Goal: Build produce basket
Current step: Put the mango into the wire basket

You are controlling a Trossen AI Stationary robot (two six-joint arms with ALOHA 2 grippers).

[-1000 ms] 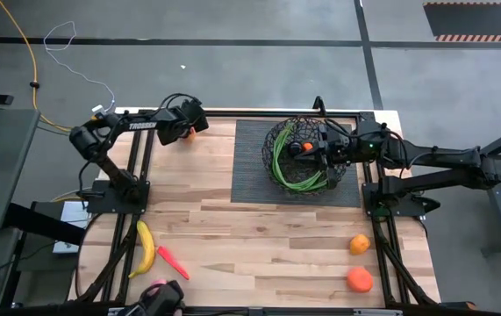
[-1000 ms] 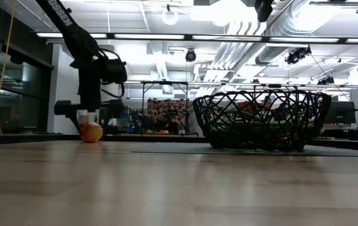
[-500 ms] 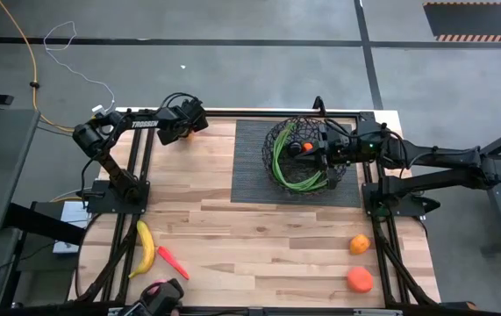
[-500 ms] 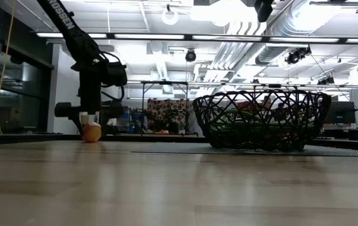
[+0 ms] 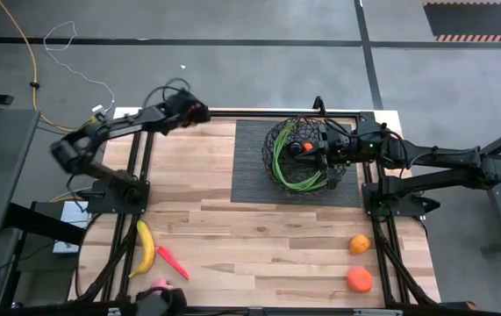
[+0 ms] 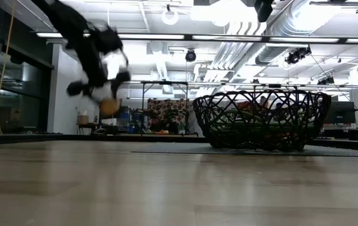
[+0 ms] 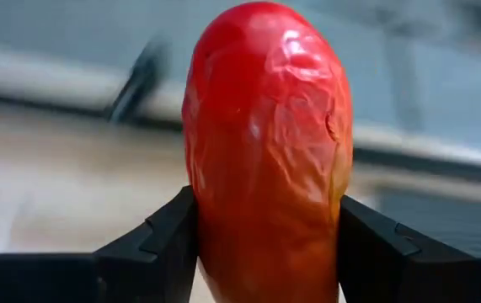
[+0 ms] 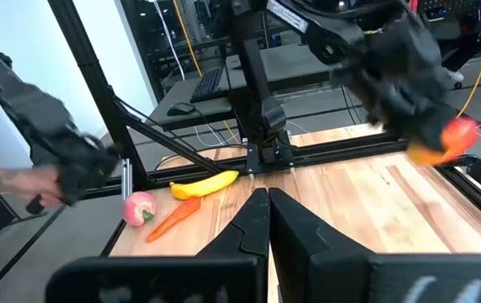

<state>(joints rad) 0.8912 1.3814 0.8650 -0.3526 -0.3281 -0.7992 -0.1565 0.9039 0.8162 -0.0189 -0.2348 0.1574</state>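
The left gripper [image 7: 261,244] is clenched on the mango [image 7: 265,151], a red-yellow fruit pinched across its middle between the two dark fingers [image 7: 152,248]. In the low view the mango [image 6: 108,105] hangs clear of the table [image 6: 179,188], well to the side of the basket [image 6: 261,119]; from above, that gripper [image 5: 193,112] is near the table's far edge, beside the mat [image 5: 252,162] on which the basket [image 5: 307,156] stands.

Handling, as a judgement: the mango's skin is glossy and wrinkled, so it is probably light, somewhat soft and a little slippery. The hold across its broad waist looks sound; a harder squeeze would only dent it.

The right gripper [image 8: 267,220] is shut and empty, its arm reaching over the basket's rim on the side away from the mango. Inside the basket lie green beans [image 5: 292,175] and a small orange fruit [image 5: 306,147].

Room for moving: the table between the mango and the basket is bare wood and mat. The basket's wire wall rises well above the table, so the mango must pass over the rim, and the right arm takes up part of the opening; the nearer half of the basket looks the freer place to drop.

Other produce lies on the near side of the table, well apart from the basket: banana [image 5: 146,248], carrot [image 5: 173,262], apple [image 8: 139,207] and two oranges [image 5: 360,279].
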